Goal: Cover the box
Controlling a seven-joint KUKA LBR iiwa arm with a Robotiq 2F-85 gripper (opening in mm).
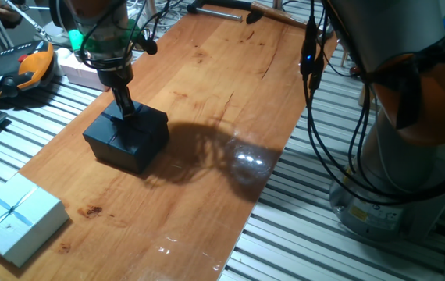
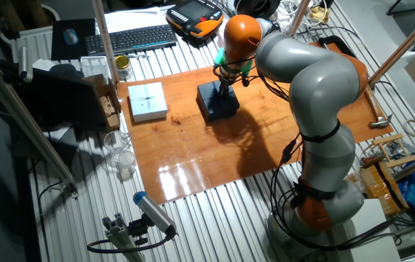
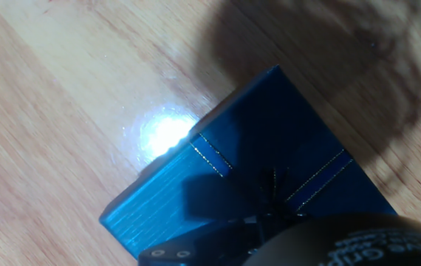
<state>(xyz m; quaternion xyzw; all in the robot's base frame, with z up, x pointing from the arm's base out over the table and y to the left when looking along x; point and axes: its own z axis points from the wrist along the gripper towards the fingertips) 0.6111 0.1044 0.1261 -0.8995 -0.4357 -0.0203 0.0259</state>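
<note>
Box (image 1: 126, 139) sits on the wooden table (image 1: 207, 117), right of the pale blue gift box (image 1: 16, 218), lid (image 3: 269, 140) with ribbon already on top. Gripper (image 1: 126, 109) touches the lid centre; jaw state: shut. Best move, I'd judge: press straight down evenly, then lift clear without dragging it askew.
</note>
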